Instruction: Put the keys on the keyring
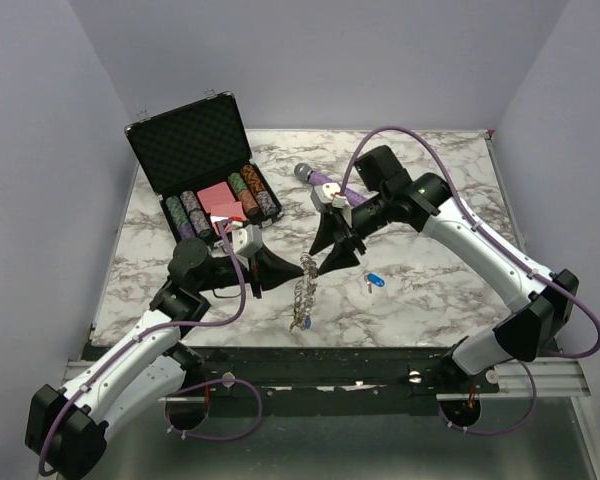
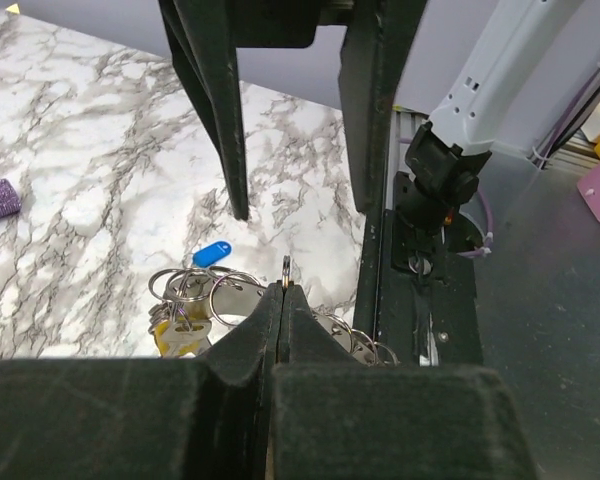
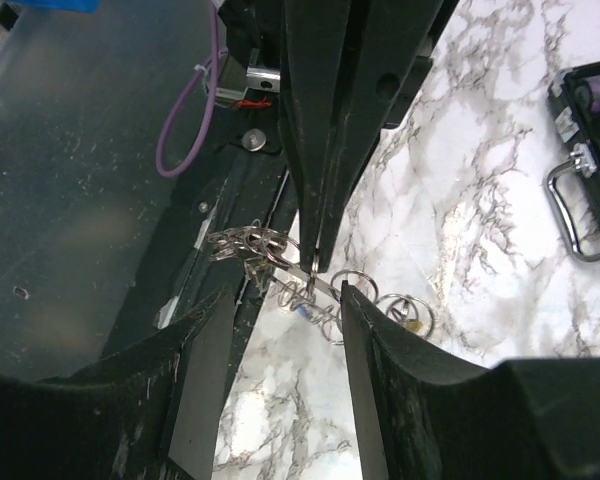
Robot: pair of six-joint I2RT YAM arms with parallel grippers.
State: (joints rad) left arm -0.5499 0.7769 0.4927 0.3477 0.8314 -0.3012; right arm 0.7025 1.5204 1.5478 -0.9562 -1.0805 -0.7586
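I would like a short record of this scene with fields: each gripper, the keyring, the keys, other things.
left gripper: shut on the keyring
right gripper: open, one jaw on each side of the keyring
blue key: loose on the table, right of the keyring
yellow key: at the keyring; threaded or not, unclear
other: open poker chip case, purple microphone, far side

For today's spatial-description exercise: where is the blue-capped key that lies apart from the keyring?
In the top view, the blue-capped key lies on the marble table, just right of the keyring and towards the table's near edge.
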